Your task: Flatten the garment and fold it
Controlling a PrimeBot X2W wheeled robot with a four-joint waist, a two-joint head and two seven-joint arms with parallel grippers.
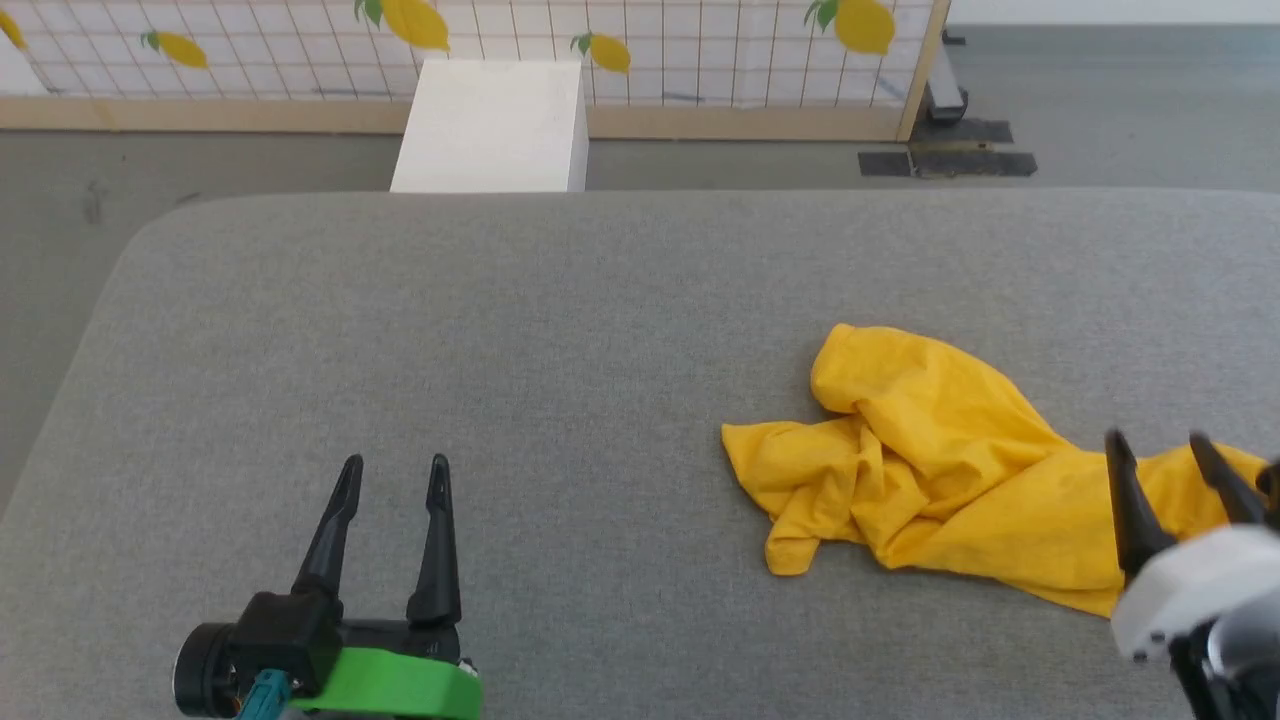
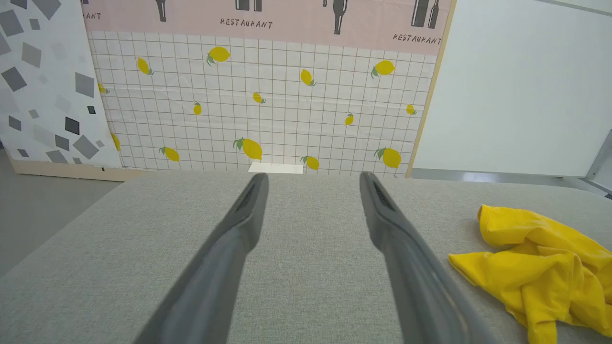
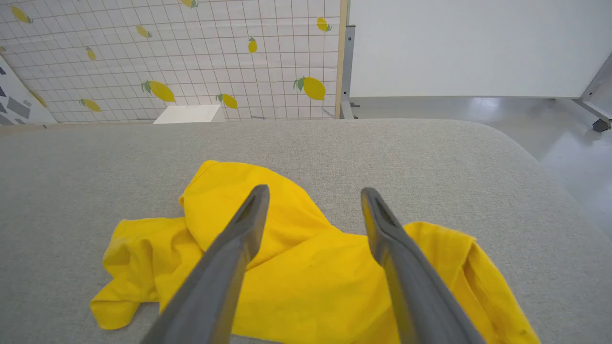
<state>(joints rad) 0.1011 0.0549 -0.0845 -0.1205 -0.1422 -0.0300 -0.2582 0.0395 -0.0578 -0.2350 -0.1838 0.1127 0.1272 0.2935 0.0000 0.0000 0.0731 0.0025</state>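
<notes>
From the head view, the bright yellow cotton T-shirt (image 1: 930, 470) lies crumpled in a loose heap on the right side of the grey fabric-covered desk (image 1: 500, 330), plain side up, no print showing. The left gripper (image 1: 396, 462) hovers well apart from it at the lower left, its two dark fingers spread and holding nothing. The right gripper (image 1: 1155, 440) sits over the heap's right end, fingers also apart. A white box-shaped block (image 1: 490, 125) stands beyond the far edge; whether it is a container or holds anything cannot be told. In the left wrist view, the left gripper (image 2: 313, 177) points across bare desk with its fingers wide, the T-shirt (image 2: 540, 267) off to the side. In the right wrist view, the right gripper (image 3: 315, 191) hangs open just above the T-shirt (image 3: 311, 272), gripping no cloth. The fabric looks light, limp and thin, likely to drape and bunch instead of holding shape; a hem edge or sleeve end at the heap's rim seems the best place to pinch and draw it flat
</notes>
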